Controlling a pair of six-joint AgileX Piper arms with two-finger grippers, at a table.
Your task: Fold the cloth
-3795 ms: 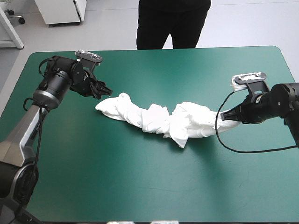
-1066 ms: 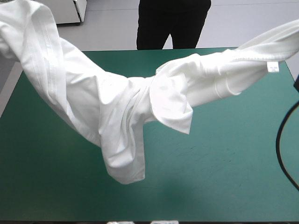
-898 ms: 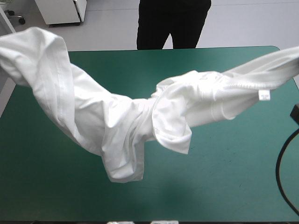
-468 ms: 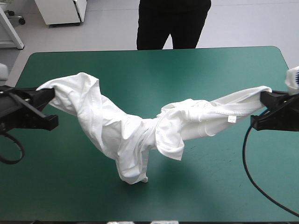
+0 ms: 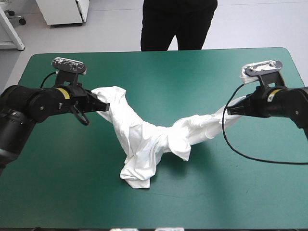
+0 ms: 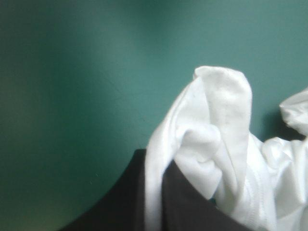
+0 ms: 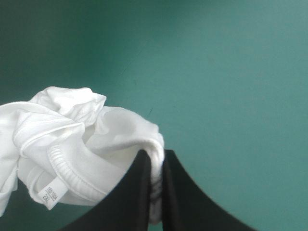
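- On the left side of the table, the left gripper (image 5: 101,106) was all but closed on one end of the T-shirt (image 5: 144,139). A thick fold of white cloth was pinched in it, well above the cover (image 5: 168,72).
- In the middle, the T-shirt hung down from both ends like a V. Its lowest part lay in a crumpled heap on the cover, toward the near edge.
- On the right side, the right gripper (image 5: 232,111) was also nearly closed on the other end, at a hem. A small label (image 7: 50,192) showed just beside that grip.
- I think the two ends were held well apart so that the cloth would be pulled long and could open out before it was laid flat. It was twisted in the middle, so in my judgement it was not ready for the first fold.
- Compared with just before, the T-shirt was much lower. Earlier it swung high and covered much of the high view, and only its tip touched the table. Both arms had come down and inward, and more cloth had settled on the cover.
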